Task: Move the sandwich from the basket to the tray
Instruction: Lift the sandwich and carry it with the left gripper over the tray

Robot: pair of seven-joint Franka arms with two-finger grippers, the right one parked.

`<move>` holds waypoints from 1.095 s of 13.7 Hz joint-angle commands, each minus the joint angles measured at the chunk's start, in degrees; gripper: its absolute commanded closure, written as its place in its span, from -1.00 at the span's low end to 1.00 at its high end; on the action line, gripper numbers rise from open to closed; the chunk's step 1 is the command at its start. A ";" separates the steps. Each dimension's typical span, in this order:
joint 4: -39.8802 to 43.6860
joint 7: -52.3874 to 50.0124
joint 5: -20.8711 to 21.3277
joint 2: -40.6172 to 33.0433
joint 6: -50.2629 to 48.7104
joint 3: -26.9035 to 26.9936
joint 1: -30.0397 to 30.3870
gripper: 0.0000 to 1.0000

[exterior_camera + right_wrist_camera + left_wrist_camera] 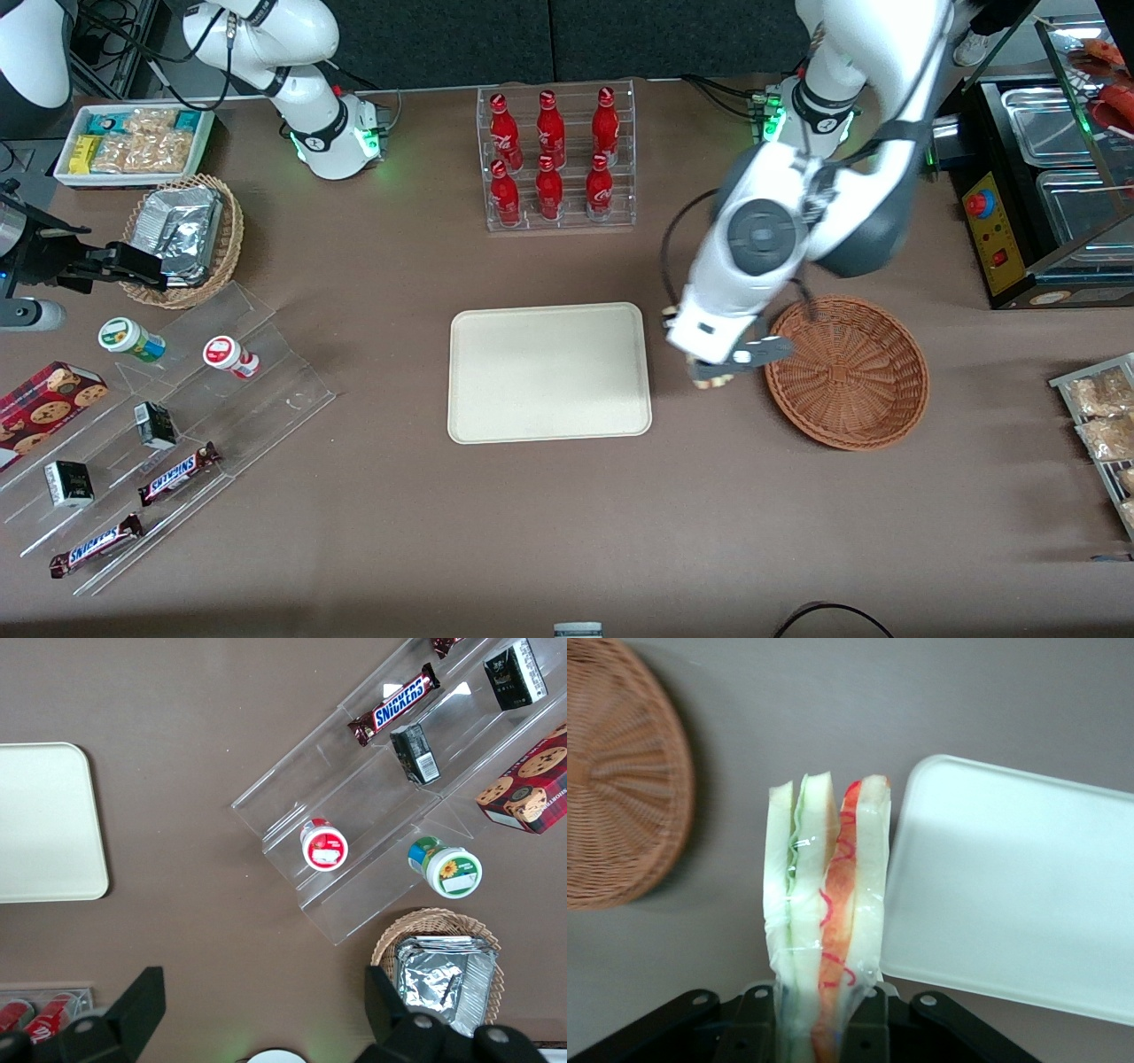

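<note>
the sandwich (824, 904) sits clamped between the fingers (749, 1023) of the gripper (722, 370), its narrow end pinched and the rest of the wedge sticking straight out past the tips; the fingers are closed only as far as the bread allows; it is in clear film, with green filling in one seam and red in the other; the film looks slippery and the bread soft, so i judge it light and easy to crush: a hard squeeze would flatten the slices, a loose one would let the film slide; the hold across the flat faces, as here, looks the sound one, since the layers press together rather than shear apart; a grip lower on the wedge, nearer its thick middle, would probably steady it more; past the tips, the tray (1010, 895) lies just beside the sandwich on one hand, bare, its rim not yet under the wedge; the basket (620, 788) lies on the other hand, a little more apart, nothing in it that i can see; in the front view the gripper hangs over the table (532, 532) between basket (850, 372) and tray (549, 372).
</note>
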 commanded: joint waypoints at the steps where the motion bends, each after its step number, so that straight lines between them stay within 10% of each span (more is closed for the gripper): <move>1: 10.34 -0.43 -0.22 8.49 -0.97 0.90 -3.53 0.90; 15: 20.21 2.56 -0.31 25.11 11.33 -6.57 -8.11 0.83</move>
